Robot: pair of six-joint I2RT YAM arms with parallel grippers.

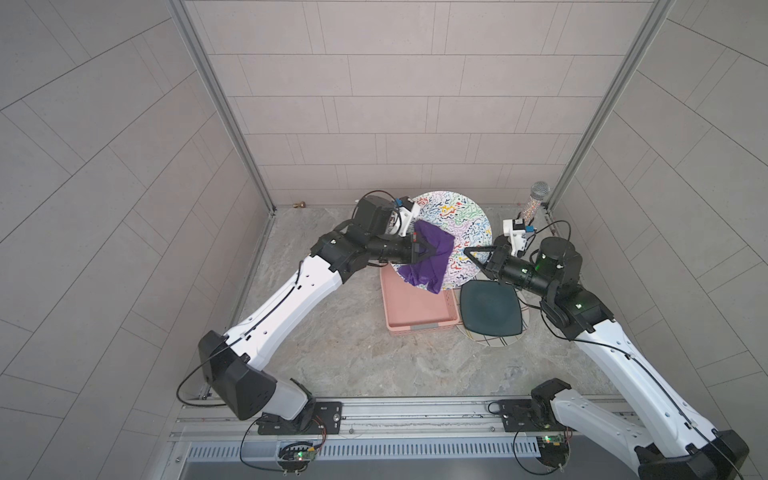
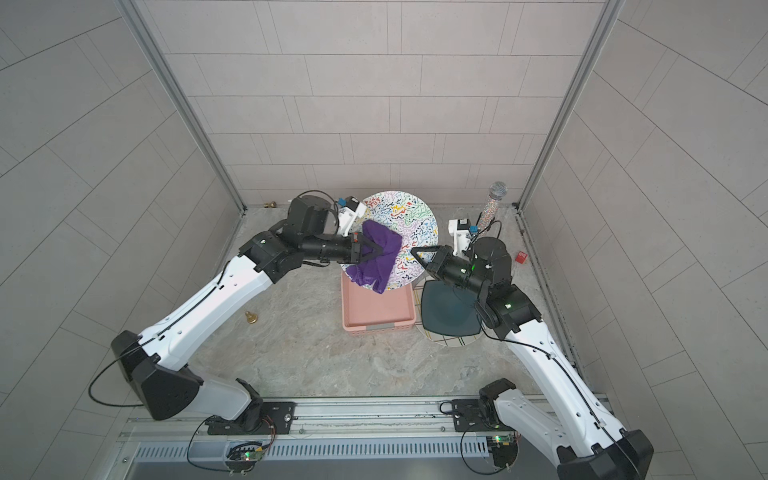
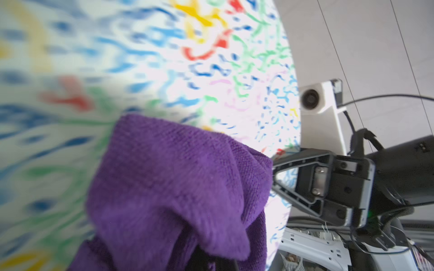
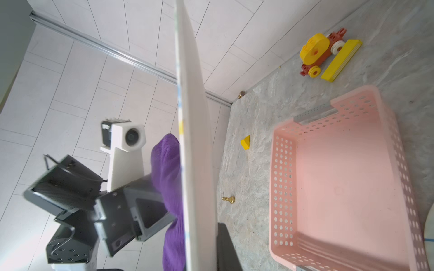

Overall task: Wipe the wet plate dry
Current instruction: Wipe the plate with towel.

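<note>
The plate (image 1: 457, 216) (image 2: 401, 214), white with coloured squiggles, stands tilted on edge above the pink basket. My right gripper (image 1: 466, 251) (image 2: 414, 251) is shut on its rim; in the right wrist view the plate (image 4: 195, 140) shows edge-on between the jaws (image 4: 207, 246). My left gripper (image 1: 434, 249) (image 2: 380, 250) is shut on a purple cloth (image 1: 428, 266) (image 2: 376, 266) that lies against the patterned face. In the left wrist view the cloth (image 3: 176, 176) covers my left gripper (image 3: 206, 258) and part of the plate (image 3: 164, 58).
Below the plate is the pink perforated basket (image 1: 415, 316) (image 4: 340, 187). A dark teal square plate (image 1: 490, 307) lies on a white lined plate (image 1: 490, 340) under the right arm. A microphone (image 1: 536, 199) stands at the back right. Small toys (image 4: 317, 54) and a gold pawn (image 2: 250, 318) are scattered around.
</note>
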